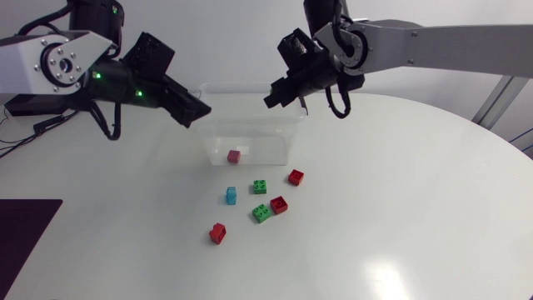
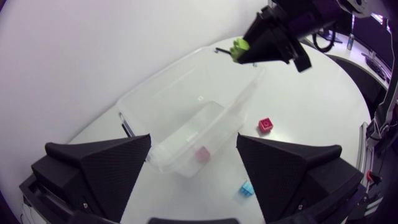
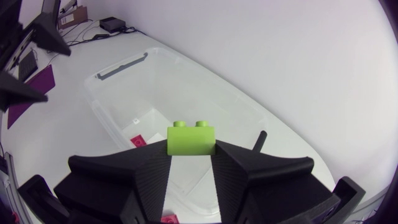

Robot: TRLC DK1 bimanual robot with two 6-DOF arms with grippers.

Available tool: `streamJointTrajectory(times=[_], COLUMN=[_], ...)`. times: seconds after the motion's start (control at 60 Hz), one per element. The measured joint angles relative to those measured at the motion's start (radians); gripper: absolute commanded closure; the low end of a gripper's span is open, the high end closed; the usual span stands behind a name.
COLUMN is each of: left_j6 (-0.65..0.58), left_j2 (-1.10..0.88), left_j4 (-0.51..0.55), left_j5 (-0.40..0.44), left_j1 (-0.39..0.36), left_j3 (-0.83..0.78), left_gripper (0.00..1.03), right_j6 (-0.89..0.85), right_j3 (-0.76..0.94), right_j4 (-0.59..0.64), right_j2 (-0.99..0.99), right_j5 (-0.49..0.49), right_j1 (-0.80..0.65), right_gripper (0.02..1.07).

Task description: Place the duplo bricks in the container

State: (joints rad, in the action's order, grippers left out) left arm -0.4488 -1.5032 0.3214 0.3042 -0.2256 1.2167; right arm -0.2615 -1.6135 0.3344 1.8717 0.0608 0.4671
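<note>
A clear plastic container (image 1: 291,127) stands at the table's back middle with one pink-red brick (image 1: 234,155) inside. My right gripper (image 1: 275,97) hangs over its right rim, shut on a lime green brick (image 3: 191,138), above the container (image 3: 118,68). My left gripper (image 1: 193,109) is open and empty over the container's left edge. From the left wrist, the container (image 2: 161,84) lies ahead between the fingers (image 2: 99,168), the pink-red brick (image 2: 202,154) inside it, with the right gripper (image 2: 241,55) and its lime brick (image 2: 237,46) beyond.
Several loose bricks lie on the table in front of the container: red (image 1: 296,177), green (image 1: 261,187), blue (image 1: 231,196), red (image 1: 278,204), green (image 1: 262,213) and red (image 1: 217,232). A dark mat (image 1: 25,225) is at the left front.
</note>
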Motion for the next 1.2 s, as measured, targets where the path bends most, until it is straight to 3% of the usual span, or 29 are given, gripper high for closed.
streamJointTrajectory(times=[0.15,0.183,0.3,0.367,0.65,0.967,1.2], left_j6=[-0.020,-0.023,-0.061,-0.097,-0.137,-0.098,-0.056], left_j2=[0.062,0.072,0.091,0.094,0.028,-0.075,-0.123], left_j4=[0.037,0.048,0.059,0.071,0.155,0.223,0.254], left_j5=[0.000,0.000,0.000,0.000,-0.007,-0.103,-0.139], left_j1=[-0.023,-0.030,-0.070,-0.105,-0.192,-0.254,-0.284], left_j3=[-0.123,-0.142,-0.205,-0.248,-0.287,-0.287,-0.287], left_gripper=[0.06,0.06,0.06,0.06,0.06,0.07,0.08], right_j6=[0.000,0.001,0.001,0.001,0.001,0.016,0.024], right_j3=[-0.072,-0.091,-0.171,-0.194,-0.126,0.204,0.433], right_j4=[0.002,0.004,0.032,0.040,0.056,0.055,0.039], right_j2=[0.083,0.102,0.172,0.196,0.123,-0.221,-0.314], right_j5=[-0.007,-0.013,-0.022,-0.030,-0.047,-0.070,-0.088], right_j1=[0.000,0.000,-0.003,-0.005,-0.005,0.024,0.038], right_gripper=[0.74,0.67,0.22,0.13,0.11,0.11,0.11])
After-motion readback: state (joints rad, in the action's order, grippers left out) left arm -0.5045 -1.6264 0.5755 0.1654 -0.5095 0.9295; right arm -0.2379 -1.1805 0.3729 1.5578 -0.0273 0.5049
